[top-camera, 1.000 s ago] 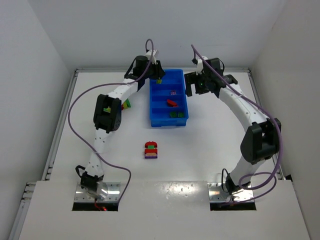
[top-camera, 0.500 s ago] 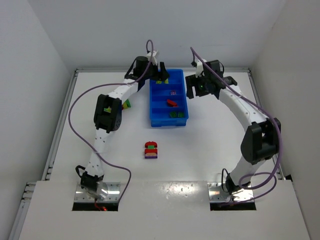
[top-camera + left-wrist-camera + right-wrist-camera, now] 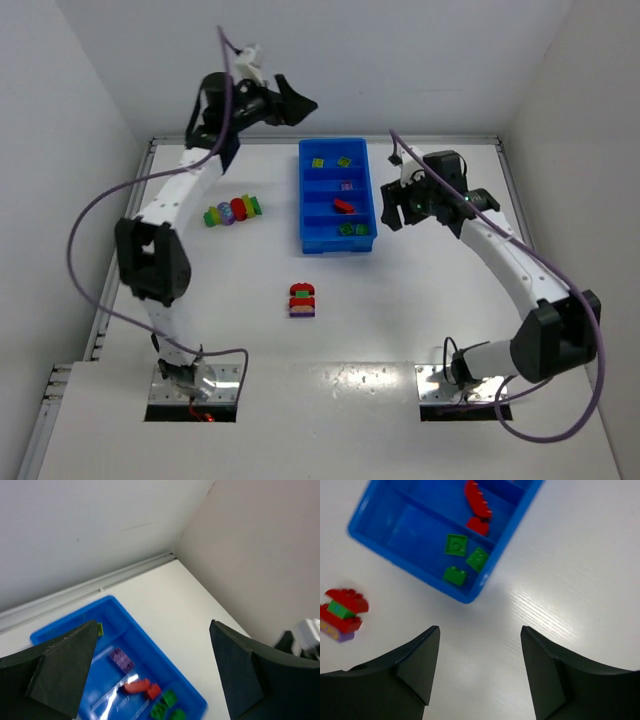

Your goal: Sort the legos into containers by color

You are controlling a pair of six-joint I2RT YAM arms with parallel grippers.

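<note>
The blue tray point(image 3: 337, 240) has four containers. The far one holds two yellow-green legos point(image 3: 343, 161), then come a purple one point(image 3: 347, 185), red ones point(image 3: 343, 206) and green ones point(image 3: 348, 229). A red, green and purple cluster point(image 3: 302, 300) lies in front of the tray, and a multicoloured row point(image 3: 232, 211) lies to its left. My left gripper point(image 3: 290, 100) hangs high above the tray's far end, open and empty point(image 3: 152, 625). My right gripper point(image 3: 392, 210) hovers just right of the tray's near end, open and empty point(image 3: 479, 628). Below it are bare table, the tray point(image 3: 405, 562) and the cluster point(image 3: 342, 614).
White walls close in the table at the back and both sides, and a raised rail runs along its left and far edges. The left wrist view looks down on the tray point(image 3: 147, 642) with its purple point(image 3: 121, 659), red point(image 3: 137, 686) and green point(image 3: 165, 705) legos.
My left gripper opened over the far container, leaving a second yellow-green lego there, then rose high. My right gripper moved back toward the tray's near end and its jaws narrowed.
</note>
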